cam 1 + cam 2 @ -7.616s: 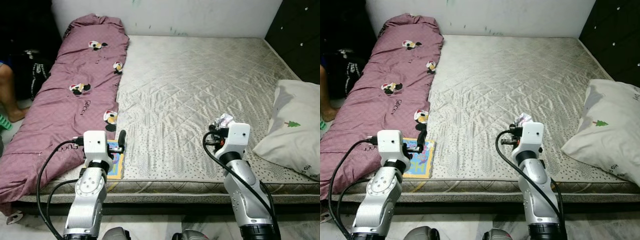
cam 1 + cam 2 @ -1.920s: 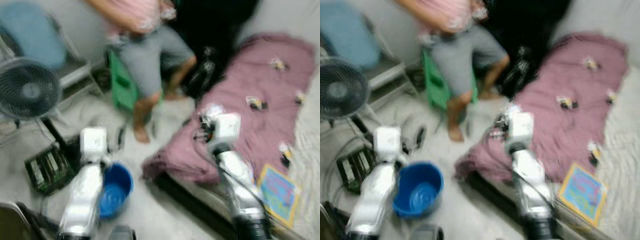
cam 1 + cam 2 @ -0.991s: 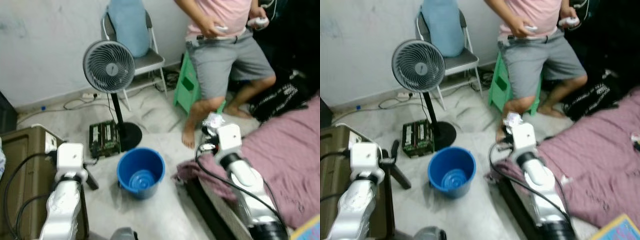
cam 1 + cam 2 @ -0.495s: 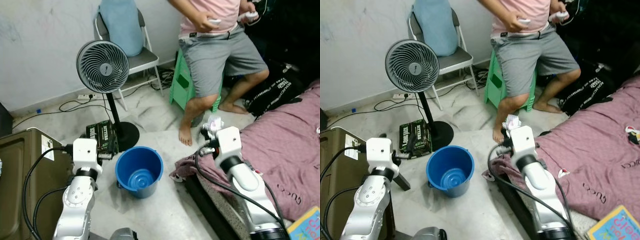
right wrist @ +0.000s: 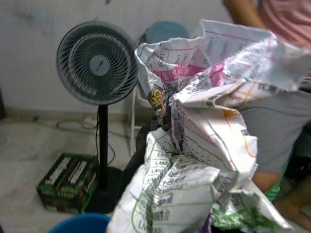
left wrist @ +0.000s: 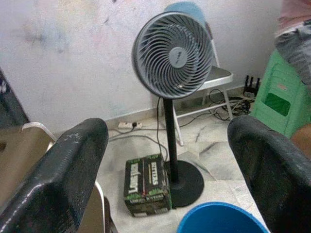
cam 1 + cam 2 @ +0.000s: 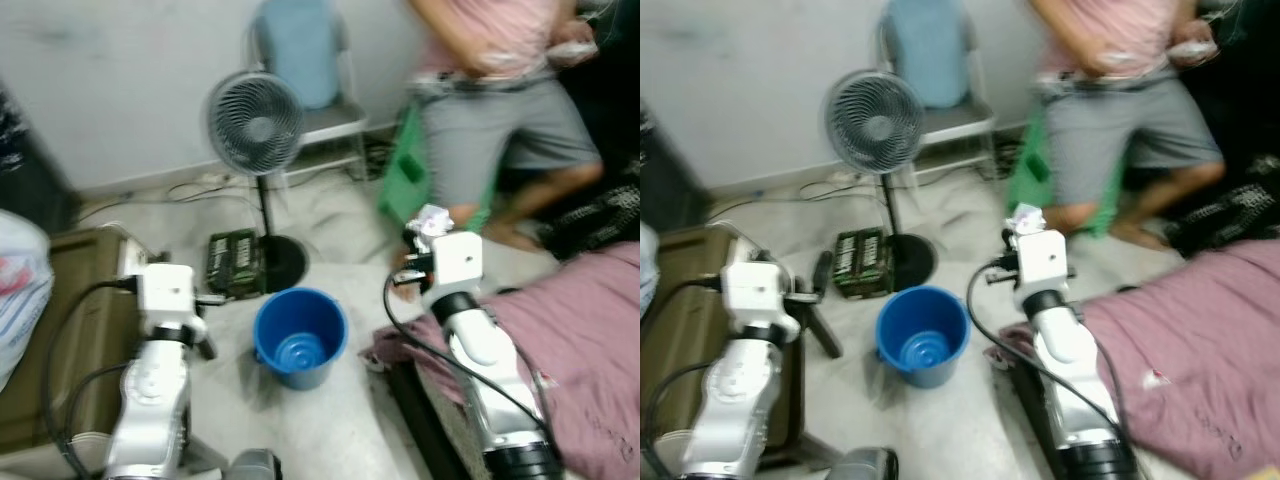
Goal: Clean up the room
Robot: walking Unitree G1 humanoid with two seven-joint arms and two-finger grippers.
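Note:
A crumpled wad of printed paper (image 5: 204,131) is held in my right gripper (image 7: 428,228), which is shut on it; the paper hides the fingers. The wad (image 7: 432,217) hangs up and to the right of an empty blue bucket (image 7: 300,337) that stands on the marble floor, not over it. My left gripper (image 6: 167,126) is open, its black fingers (image 6: 58,170) spread wide with nothing between them. It sits left of the bucket, whose rim (image 6: 218,221) shows low in the left wrist view.
A standing fan (image 7: 255,125) and a green-black box (image 7: 232,265) are behind the bucket. Farther back is a folding chair with a blue cushion (image 7: 300,50). A person (image 7: 500,90) sits on a green stool (image 7: 415,170). A brown case (image 7: 50,330) lies left, a purple blanket (image 7: 570,340) right.
The camera has swung left, so the fan, bucket and person sit further right in the picture. The paper stays in my right gripper; the left stays open.

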